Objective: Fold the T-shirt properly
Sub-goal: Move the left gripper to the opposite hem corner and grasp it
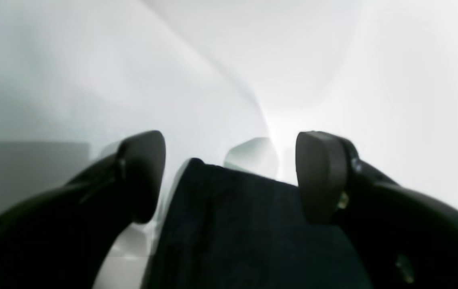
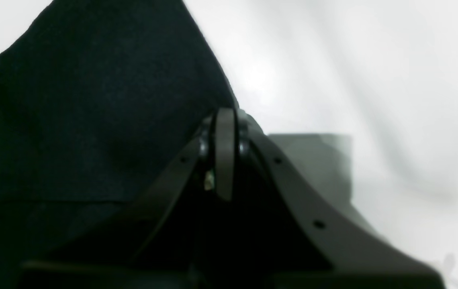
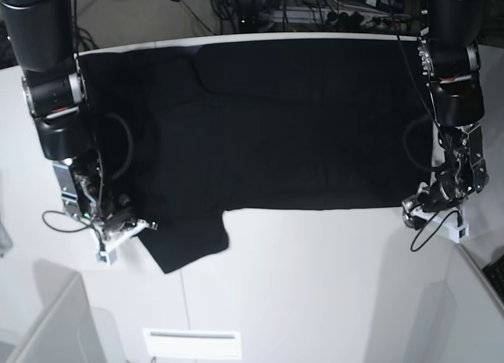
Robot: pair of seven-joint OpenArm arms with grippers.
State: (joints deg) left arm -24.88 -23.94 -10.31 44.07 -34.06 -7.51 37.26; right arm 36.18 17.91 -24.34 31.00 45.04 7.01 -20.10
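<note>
**Ana:** Dark rubbery pads of the left gripper [image 1: 229, 176] fill the left wrist view, spread wide, with a corner of the large plain black cloth T-shirt [image 3: 276, 127] lying between them, not pinched.

**Ben:** And the other one?

**Ana:** Clenched. The right gripper [image 2: 225, 152] has its jaws pressed together at the cloth's edge; whether any fabric is actually caught between them, I cannot tell.

**Ben:** Where does the shirt sit?

**Ana:** Spread flat on the white table [image 3: 315, 300], its long axis running side to side between the two arms. One sleeve [image 3: 189, 241] pokes toward the near edge, close to the right gripper. The left gripper is at the opposite near corner.

**Ben:** So each arm has its own end.

**Ana:** Yes, and I judge the left must close on that corner before any fold. Beyond the far edge, cables [image 3: 315, 9] clutter the floor.
</note>
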